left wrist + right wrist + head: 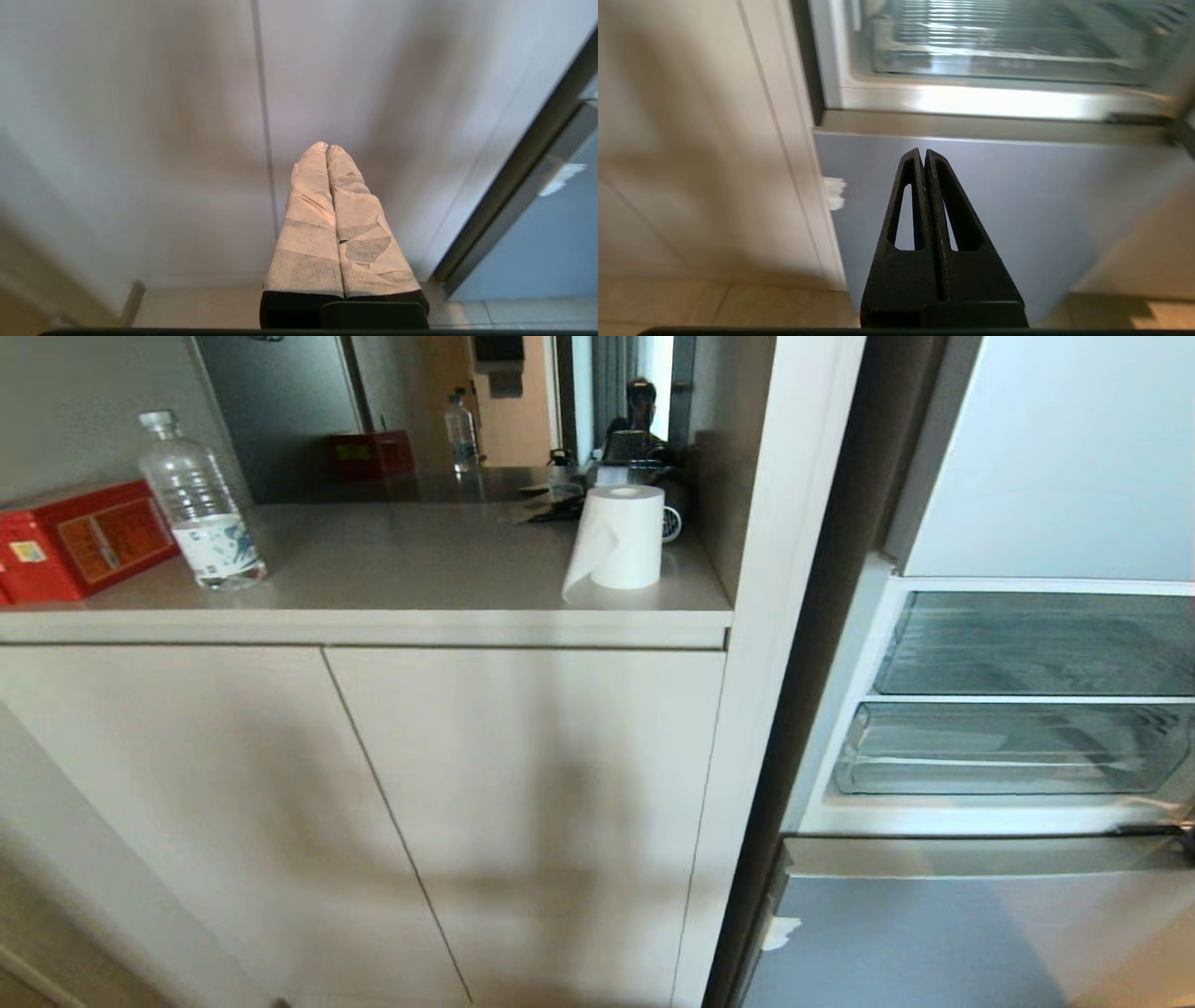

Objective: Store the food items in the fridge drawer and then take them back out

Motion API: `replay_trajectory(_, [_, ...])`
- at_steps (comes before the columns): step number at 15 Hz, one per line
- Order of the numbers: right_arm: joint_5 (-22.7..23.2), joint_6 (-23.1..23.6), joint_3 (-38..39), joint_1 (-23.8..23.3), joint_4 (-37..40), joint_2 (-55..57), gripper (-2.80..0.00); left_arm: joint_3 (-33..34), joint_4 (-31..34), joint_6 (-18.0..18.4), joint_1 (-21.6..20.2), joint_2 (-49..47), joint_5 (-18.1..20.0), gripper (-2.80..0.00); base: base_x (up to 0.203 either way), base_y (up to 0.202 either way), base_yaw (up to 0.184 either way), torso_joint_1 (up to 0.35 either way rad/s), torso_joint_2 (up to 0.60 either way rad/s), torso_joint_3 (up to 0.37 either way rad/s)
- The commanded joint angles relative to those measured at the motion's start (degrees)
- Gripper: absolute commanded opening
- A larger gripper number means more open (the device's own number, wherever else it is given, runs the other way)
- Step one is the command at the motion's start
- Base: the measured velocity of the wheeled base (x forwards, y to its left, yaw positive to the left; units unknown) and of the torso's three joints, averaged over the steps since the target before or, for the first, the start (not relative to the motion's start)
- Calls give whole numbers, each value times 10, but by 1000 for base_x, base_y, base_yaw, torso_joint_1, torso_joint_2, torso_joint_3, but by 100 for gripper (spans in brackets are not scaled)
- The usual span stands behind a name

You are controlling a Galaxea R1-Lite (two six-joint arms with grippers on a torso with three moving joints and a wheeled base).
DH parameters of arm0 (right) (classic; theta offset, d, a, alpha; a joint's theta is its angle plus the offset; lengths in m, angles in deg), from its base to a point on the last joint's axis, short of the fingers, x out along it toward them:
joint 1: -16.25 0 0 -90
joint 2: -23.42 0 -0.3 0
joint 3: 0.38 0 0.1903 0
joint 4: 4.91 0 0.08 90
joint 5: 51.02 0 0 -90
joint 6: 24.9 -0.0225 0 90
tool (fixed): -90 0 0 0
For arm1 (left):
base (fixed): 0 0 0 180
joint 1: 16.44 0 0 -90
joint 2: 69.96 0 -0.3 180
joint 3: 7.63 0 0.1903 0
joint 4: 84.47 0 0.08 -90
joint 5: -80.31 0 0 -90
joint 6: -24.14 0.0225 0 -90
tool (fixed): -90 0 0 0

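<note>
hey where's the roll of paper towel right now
In the head view the paper towel roll stands upright at the right end of the countertop, beside the fridge, well right of the water bottle.

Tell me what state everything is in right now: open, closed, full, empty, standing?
Fridge middle door: open.
Fridge drawer: pushed in, nothing visible inside.
Lower fridge door: closed.
Cabinet doors: closed.
Water bottle: upright, capped, nearly empty.
Paper roll: standing, loose end hanging.
Left gripper: shut, empty.
Right gripper: shut, empty.

Fridge drawer (pixel 1013 747) — clear glossy plastic
</note>
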Motion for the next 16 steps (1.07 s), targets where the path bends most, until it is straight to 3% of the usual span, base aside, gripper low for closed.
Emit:
replay_trajectory(1, [1, 0, 0, 0, 0, 0, -280, 0, 0, 0, 0, -1, 0, -280, 2, -1, 87, -1, 3, 2])
replay_trajectory(3, [5, 19, 0, 0, 0, 0, -280, 0, 1, 0, 0, -1, 0, -280, 0, 0, 0, 0, 0, 0])
replay_trajectory(8, [9, 7, -52, 1, 20, 60, -280, 0, 0, 0, 0, -1, 0, -280, 0, 0, 0, 0, 0, 0])
replay_trajectory(11, [41, -34, -127, 2, 7, 271, -280, 0, 0, 0, 0, -1, 0, -280, 0, 0, 0, 0, 0, 0])
replay_trajectory(14, [63, -54, -180, 3, -69, 517, -280, 0, 0, 0, 0, -1, 0, -280, 0, 0, 0, 0, 0, 0])
replay_trajectory(15, [68, -54, -190, 4, -112, 598, 0, 0, 0, 0, 0, -1, 0, -280, 0, 0, 0, 0, 0, 0])
replay_trajectory(16, [71, -53, -199, 4, -160, 670, 0, 0, 0, 0, 0, -1, 0, -280, 0, 0, 0, 0, 0, 0])
